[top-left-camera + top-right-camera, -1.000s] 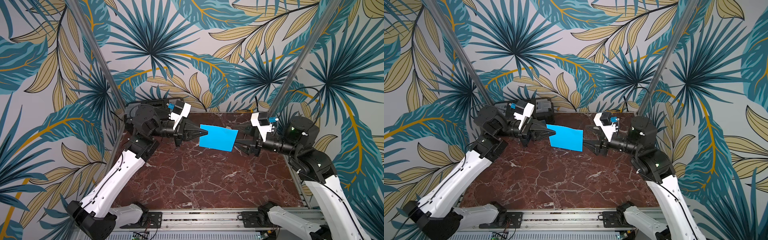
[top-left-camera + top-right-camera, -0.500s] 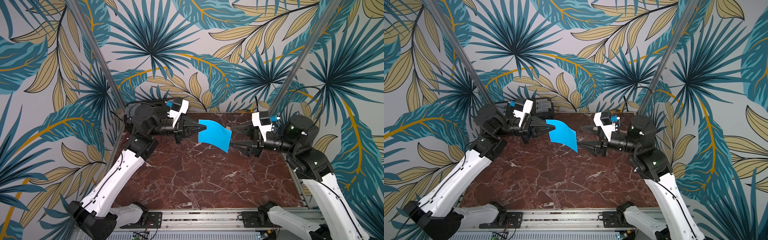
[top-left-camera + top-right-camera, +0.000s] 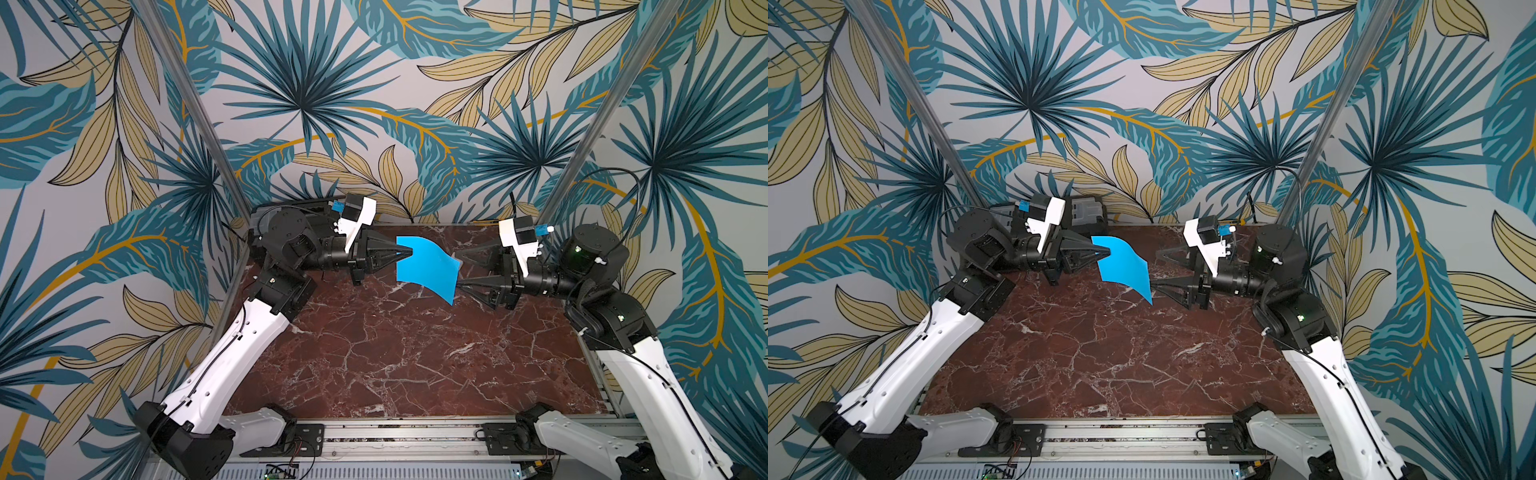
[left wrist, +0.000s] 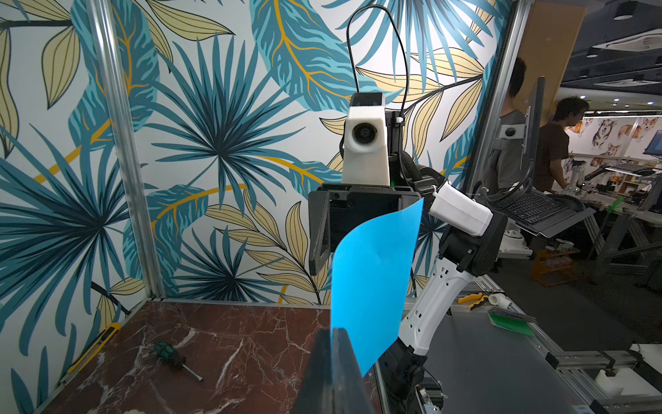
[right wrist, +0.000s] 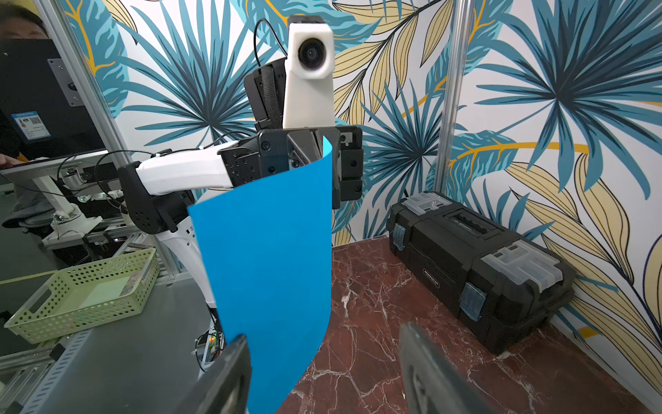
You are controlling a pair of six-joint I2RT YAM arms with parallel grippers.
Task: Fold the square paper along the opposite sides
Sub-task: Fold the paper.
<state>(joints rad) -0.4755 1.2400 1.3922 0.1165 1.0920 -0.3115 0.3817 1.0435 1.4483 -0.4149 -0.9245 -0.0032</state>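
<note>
Colours around the square paper (image 3: 424, 270)
The paper is plain, bright sky-blue and unmarked. Beneath it, the table (image 3: 374, 365) is dark red-brown marble veined with white. Behind it, the walls (image 3: 299, 83) carry teal fronds and tan leaves with mustard stems on pale grey. To either side of the paper, the left arm (image 3: 232, 365) and right arm (image 3: 640, 386) are white with black joints. Near the paper in the right wrist view are a black toolbox (image 5: 476, 265) with translucent grey latches and a pale green perforated basket (image 5: 78, 308).

nothing legible: the toolbox badge (image 5: 431, 281) and monitor sticker (image 5: 31, 125) are too small
</note>
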